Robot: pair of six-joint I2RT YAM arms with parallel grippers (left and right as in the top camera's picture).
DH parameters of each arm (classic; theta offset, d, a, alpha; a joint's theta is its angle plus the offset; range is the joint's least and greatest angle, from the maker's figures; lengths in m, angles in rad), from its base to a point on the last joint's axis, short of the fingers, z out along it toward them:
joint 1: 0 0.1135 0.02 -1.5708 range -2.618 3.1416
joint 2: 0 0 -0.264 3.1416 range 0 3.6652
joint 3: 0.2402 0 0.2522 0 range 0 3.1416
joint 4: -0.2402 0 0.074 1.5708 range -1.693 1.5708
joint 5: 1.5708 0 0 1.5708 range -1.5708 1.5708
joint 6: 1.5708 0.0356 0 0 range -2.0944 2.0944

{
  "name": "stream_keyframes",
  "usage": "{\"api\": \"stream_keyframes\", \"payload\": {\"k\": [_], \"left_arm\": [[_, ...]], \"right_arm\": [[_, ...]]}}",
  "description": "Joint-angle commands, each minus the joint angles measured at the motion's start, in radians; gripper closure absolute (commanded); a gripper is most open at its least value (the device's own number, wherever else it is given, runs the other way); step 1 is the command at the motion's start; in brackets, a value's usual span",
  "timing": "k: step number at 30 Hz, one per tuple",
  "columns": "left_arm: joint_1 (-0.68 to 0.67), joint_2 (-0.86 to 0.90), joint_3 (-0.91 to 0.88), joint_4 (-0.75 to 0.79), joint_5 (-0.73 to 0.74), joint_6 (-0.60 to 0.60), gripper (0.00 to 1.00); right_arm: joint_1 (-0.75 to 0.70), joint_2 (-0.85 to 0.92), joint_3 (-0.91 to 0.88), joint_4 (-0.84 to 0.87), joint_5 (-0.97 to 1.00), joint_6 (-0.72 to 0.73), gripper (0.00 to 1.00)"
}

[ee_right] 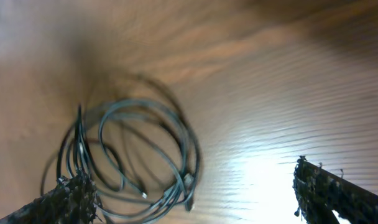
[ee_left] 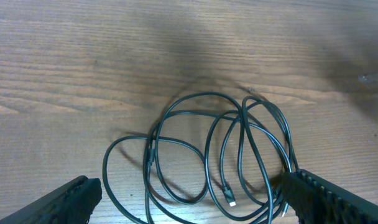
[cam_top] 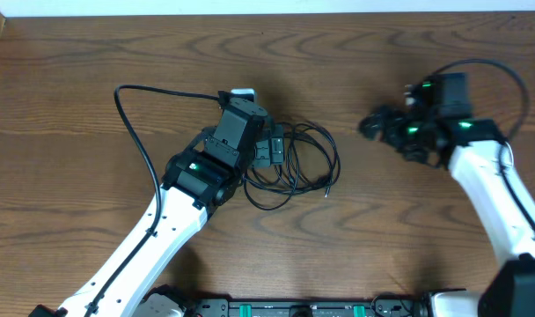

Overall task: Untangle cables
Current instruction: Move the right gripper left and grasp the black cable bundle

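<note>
No legible text, labels, brand marks, numbers or signs in any view, wooden worktop (cam_top: 91,79) unmarked, cables (ee_left: 226,149) bear no readable print, arm housings show only green indicator lights, no lettering resolved

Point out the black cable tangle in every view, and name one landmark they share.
Overhead: the black cable tangle lies near the picture's centre.
Left wrist: lower centre, with loops spread flat on the wood.
Right wrist: lower left, blurred.
Shared landmark: the wood-grain table lies under the tangle in all three views.
</note>
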Motion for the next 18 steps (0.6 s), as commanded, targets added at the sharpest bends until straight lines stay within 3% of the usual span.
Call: {"api": "stream_keyframes", "payload": {"k": [1,5,18], "left_arm": [[0.000,-0.003,0.019,0.000,-0.016,0.009,0.01],[0.000,-0.003,0.019,0.000,-0.016,0.009,0.01],[0.000,-0.003,0.019,0.000,-0.017,0.009,0.01]], "right_arm": [[0.086,0.076,-0.006,0.006,0.027,0.056,0.01],[0.151,0.172,-0.006,0.066,0.094,0.155,0.01],[0.293,0.393,-0.006,0.153,0.241,0.165,0.07]]}}
